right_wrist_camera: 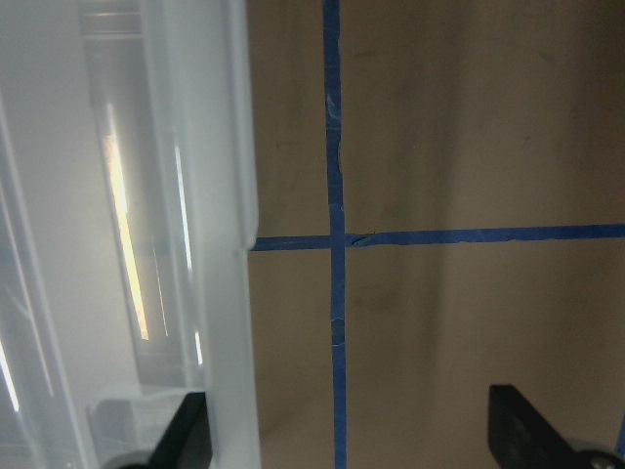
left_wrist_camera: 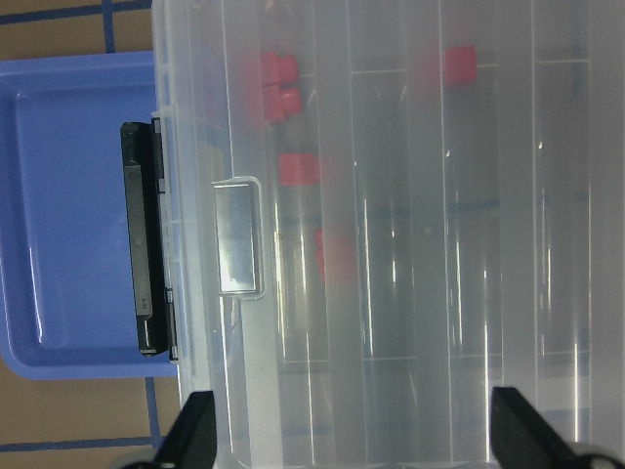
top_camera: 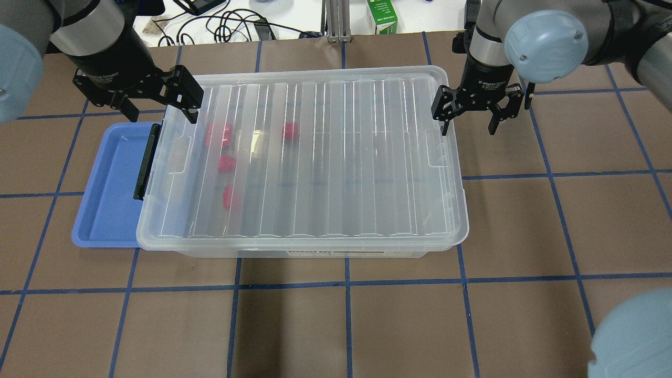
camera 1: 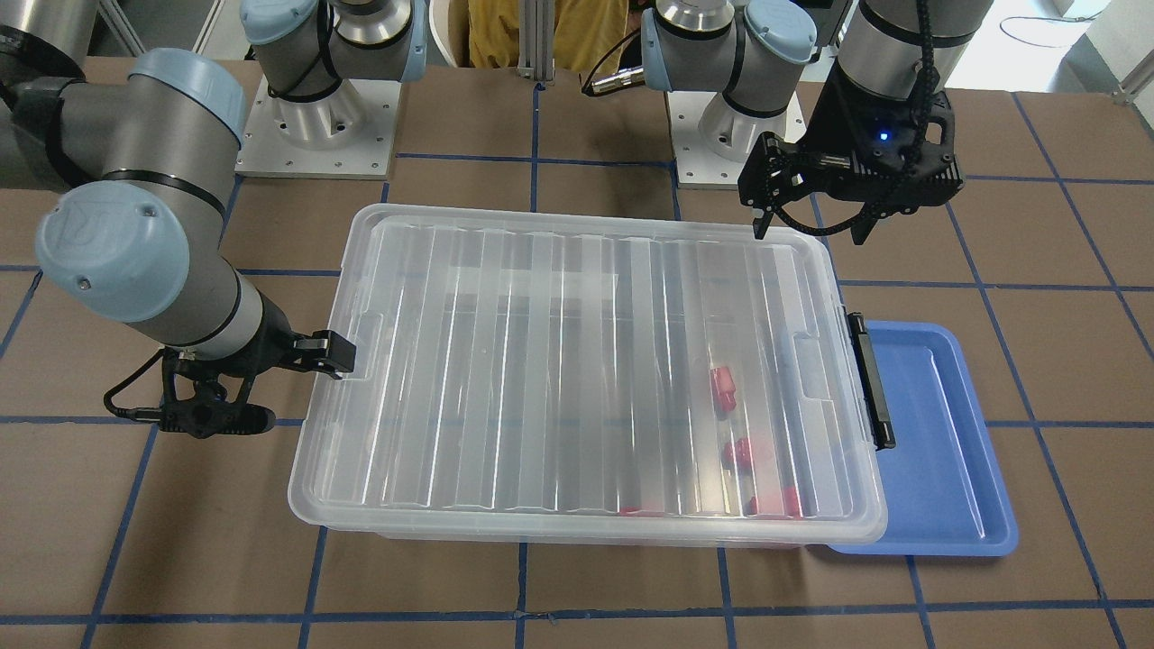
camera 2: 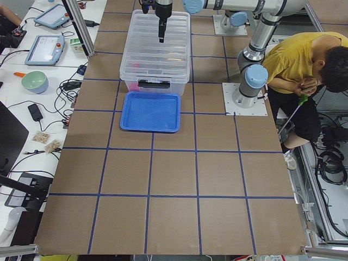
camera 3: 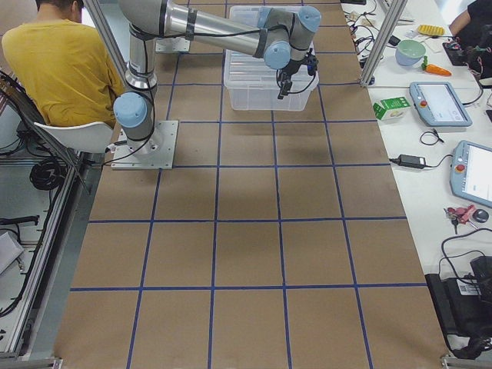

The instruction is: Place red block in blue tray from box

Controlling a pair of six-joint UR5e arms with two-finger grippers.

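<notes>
The clear box (top_camera: pixel 336 157) lies in the middle of the table with its ribbed lid shut and its black latch (top_camera: pixel 146 160) on the left short end. Several red blocks (top_camera: pixel 226 164) show through the lid near that end, also in the left wrist view (left_wrist_camera: pixel 298 168). The blue tray (top_camera: pixel 107 189) is empty and sits against the latch end, partly under the box's rim. My left gripper (top_camera: pixel 157 107) is open and empty above the box's far latch-end corner. My right gripper (top_camera: pixel 467 123) is open and empty beside the box's opposite short end.
The brown table carries a grid of blue tape lines (top_camera: pixel 346 283). A green carton (top_camera: pixel 381 16) and cables lie beyond the far edge. A person in yellow (camera 2: pixel 304 60) sits behind the robot bases. Tablets and a bowl rest on side benches.
</notes>
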